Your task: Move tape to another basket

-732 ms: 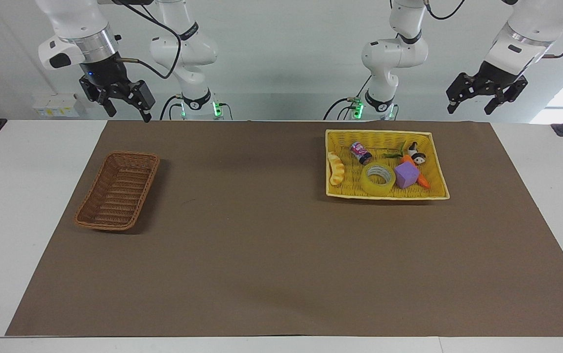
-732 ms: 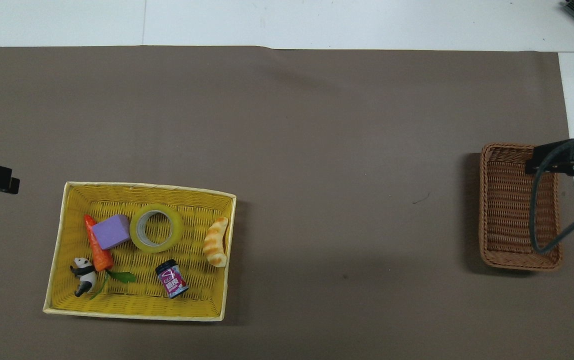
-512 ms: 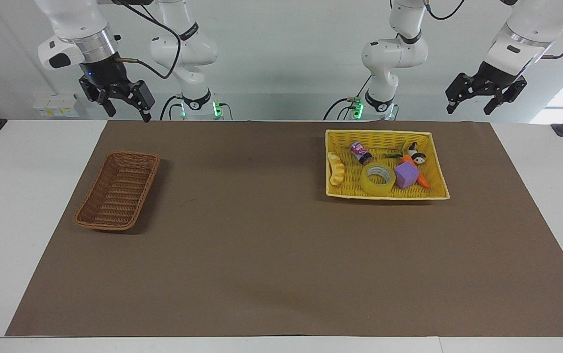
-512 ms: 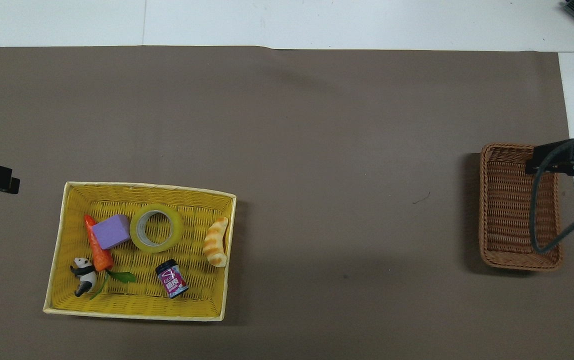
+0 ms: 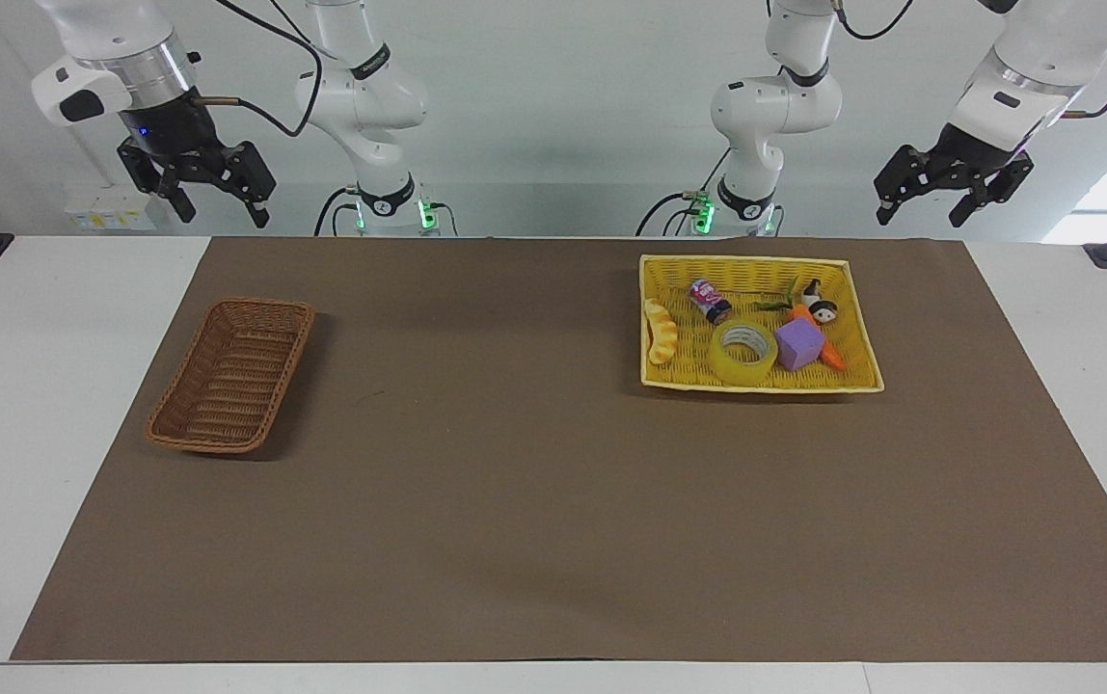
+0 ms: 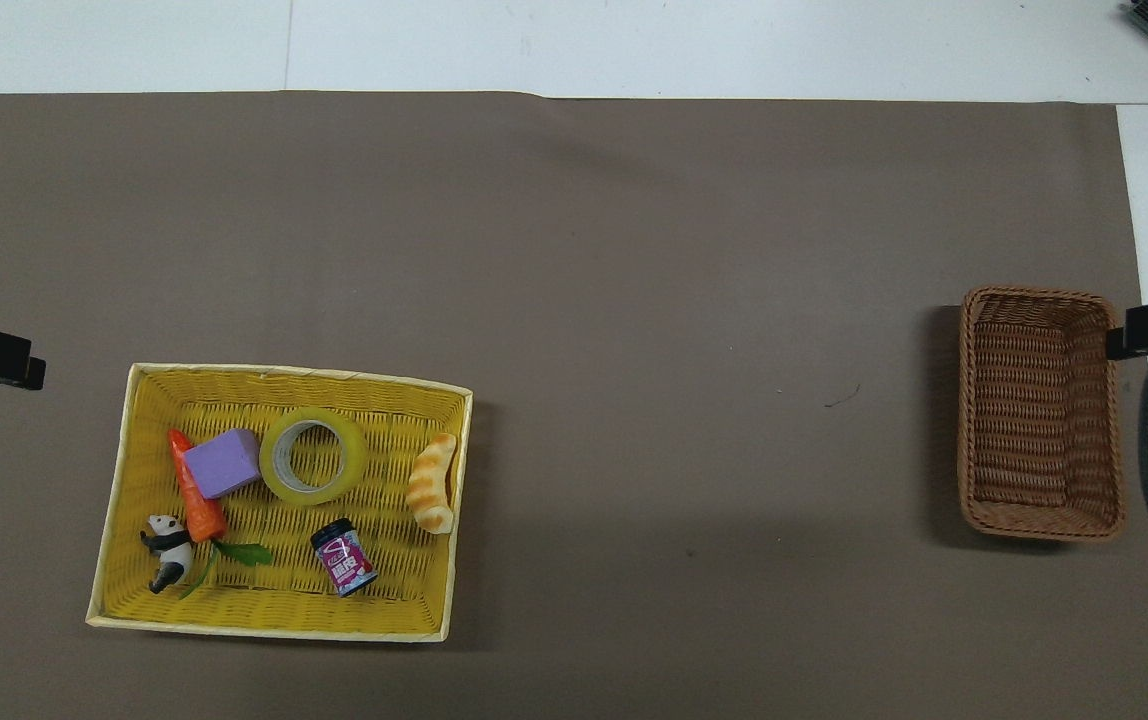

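Lying flat, the glossy yellow tape roll (image 5: 744,353) sits in the woven yellow tray (image 5: 756,268) mid-right, wicker basket (image 5: 232,374) mid-left; both hands, left (image 5: 944,194) and right (image 5: 197,188), hang open, cropped overhead.

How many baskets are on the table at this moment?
2. The brown wicker basket sits empty toward the right arm's end. The yellow tray-basket sits toward the left arm's end, holding the tape and other small items. None looks hidden.

The tape (image 5: 744,353) lies in the yellow tray (image 5: 860,318), well apart from the basket (image 5: 232,375).
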Robot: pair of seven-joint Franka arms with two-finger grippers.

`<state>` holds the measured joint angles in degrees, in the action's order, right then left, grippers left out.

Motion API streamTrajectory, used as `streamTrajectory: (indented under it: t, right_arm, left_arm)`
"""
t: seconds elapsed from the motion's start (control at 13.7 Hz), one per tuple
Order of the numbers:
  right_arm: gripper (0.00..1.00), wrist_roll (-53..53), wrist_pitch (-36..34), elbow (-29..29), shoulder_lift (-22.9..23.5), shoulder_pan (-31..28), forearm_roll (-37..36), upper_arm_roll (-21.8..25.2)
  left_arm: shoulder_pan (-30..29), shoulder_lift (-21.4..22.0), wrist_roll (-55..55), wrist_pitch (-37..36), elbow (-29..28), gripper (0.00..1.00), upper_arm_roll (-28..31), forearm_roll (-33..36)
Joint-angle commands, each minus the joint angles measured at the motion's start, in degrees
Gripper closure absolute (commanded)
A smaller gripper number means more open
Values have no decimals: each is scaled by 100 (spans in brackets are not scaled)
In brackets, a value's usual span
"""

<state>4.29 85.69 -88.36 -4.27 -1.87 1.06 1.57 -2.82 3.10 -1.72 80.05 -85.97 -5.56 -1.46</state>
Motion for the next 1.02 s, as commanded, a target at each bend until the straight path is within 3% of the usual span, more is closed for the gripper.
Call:
streamTrajectory:
  t: [0.0,0.95]
  right_arm:
    - [0,133,-18,-147,-127,11,35,-77]
    - [0,143,-62,-103,-101,-33,123,-86]
  left_arm:
    - [-105,112,-75,-16,-131,0,-42,-39]
    - [-26,323,-83,142,-491,0,-42,-39]
